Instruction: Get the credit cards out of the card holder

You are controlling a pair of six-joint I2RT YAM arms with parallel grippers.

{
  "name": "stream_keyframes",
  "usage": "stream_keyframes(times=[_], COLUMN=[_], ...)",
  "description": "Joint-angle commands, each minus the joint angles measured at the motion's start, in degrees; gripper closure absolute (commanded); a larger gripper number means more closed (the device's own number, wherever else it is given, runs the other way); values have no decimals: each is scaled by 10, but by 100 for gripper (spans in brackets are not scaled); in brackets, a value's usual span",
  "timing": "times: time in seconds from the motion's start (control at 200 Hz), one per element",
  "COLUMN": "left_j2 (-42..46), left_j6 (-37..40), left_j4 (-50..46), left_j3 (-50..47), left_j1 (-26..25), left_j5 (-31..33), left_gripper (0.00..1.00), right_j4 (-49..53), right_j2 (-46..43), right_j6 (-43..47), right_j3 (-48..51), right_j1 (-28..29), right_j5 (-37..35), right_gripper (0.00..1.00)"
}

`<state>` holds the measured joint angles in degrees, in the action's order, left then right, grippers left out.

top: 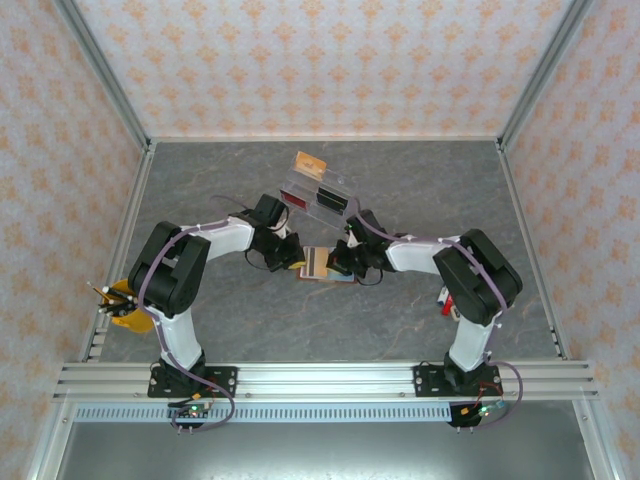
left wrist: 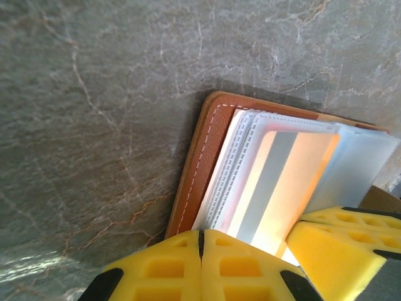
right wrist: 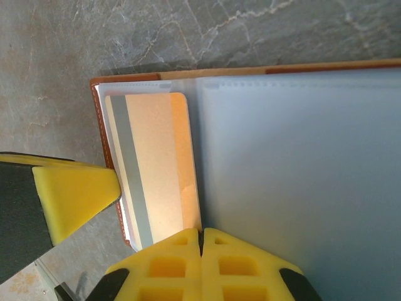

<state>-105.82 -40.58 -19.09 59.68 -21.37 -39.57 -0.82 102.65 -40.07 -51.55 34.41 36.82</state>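
The card holder (top: 316, 264) lies open at the table's middle, brown leather (left wrist: 199, 166) outside, clear sleeves inside. A tan-orange credit card (right wrist: 153, 163) with a grey stripe sits in one sleeve (left wrist: 285, 179). My left gripper (left wrist: 202, 241) is shut at the holder's edge, where the leather meets the sleeves. The right gripper (right wrist: 201, 237) is shut at the card's right edge, beside the blue-grey panel (right wrist: 294, 175). Seen from above, the left gripper (top: 298, 262) and the right gripper (top: 338, 265) flank the holder.
Behind the holder lies a clear plastic piece (top: 320, 192) with red and dark patches, and a tan-orange card (top: 308, 163) beyond it. An orange object (top: 122, 300) sits by the left arm, a red one (top: 447, 300) by the right arm. Patterned walls enclose the table.
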Motion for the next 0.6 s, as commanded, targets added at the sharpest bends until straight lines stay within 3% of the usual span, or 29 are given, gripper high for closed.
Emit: stream_keyframes(times=[0.0,0.596], left_j2=[-14,17], left_j6=[13,16], left_j4=[-42,-14], left_j3=[0,30], left_j1=[1,-10], left_j5=[40,0], left_gripper=[94,94], right_j4=[29,30], right_j2=[-27,-21], right_j6=[19,36], right_j3=[5,15], right_j1=[-9,-22], right_j5=[-20,-2], right_gripper=[100,100])
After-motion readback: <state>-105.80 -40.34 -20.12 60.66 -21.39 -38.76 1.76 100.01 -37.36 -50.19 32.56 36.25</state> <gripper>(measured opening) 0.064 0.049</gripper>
